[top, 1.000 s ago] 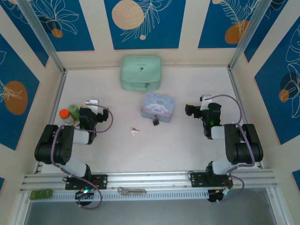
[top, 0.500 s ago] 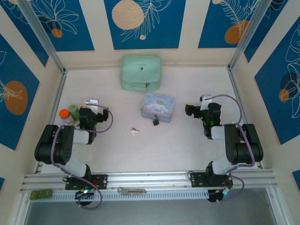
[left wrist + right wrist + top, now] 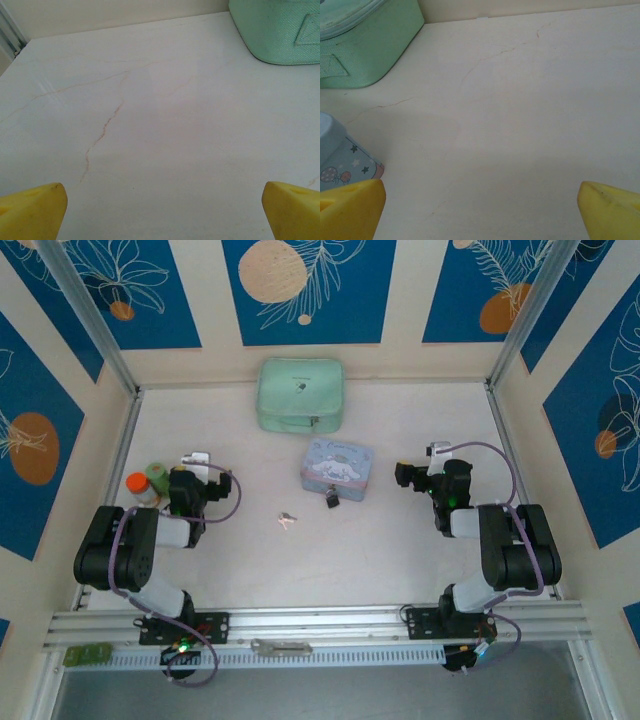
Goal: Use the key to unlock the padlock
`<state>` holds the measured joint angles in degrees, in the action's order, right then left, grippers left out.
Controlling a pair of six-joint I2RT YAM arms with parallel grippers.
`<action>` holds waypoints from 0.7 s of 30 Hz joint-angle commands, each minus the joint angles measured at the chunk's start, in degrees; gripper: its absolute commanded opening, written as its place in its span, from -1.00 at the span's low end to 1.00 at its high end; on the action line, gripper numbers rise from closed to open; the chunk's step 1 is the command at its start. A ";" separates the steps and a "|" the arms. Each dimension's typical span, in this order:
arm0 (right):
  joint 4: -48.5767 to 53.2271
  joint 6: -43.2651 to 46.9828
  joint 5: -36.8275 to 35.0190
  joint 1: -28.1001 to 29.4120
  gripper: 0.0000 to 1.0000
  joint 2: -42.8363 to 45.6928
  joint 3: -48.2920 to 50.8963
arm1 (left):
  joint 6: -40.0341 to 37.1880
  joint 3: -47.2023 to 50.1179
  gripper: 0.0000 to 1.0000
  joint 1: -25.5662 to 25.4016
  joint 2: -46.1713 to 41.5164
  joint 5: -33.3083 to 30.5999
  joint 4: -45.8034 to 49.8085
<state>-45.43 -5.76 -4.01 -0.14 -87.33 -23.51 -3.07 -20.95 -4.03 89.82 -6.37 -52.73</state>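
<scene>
The tiny black padlock [image 3: 331, 498] rests on the table against the front edge of the light-blue cartoon tin [image 3: 337, 467]. The small silvery key [image 3: 287, 520] lies on the table left of and slightly nearer than the padlock. My left gripper [image 3: 194, 472] sits at the left side of the table, well left of the key. My right gripper [image 3: 421, 472] sits at the right side, right of the tin. Each gripper is open, its yellow fingertips [image 3: 32, 210] [image 3: 350, 207] spread wide over bare table with nothing between them.
A mint-green zip case [image 3: 300, 394] lies at the back centre; its corner shows in the wrist views [image 3: 280, 30] [image 3: 365, 40]. Two small bottles [image 3: 148, 483] stand beside the left arm. A grey metal tool [image 3: 280, 647] lies on the front rail. Walls enclose the table.
</scene>
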 commanded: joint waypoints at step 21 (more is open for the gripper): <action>51.00 -12.02 -12.58 30.35 0.80 19.72 -19.29 | 35.79 -13.32 0.99 -5.91 -21.14 7.58 39.69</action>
<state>-7.55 -12.16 -17.80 24.80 -67.22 -40.27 22.26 -35.62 -8.62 68.69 -7.33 -19.64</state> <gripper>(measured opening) 0.907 0.994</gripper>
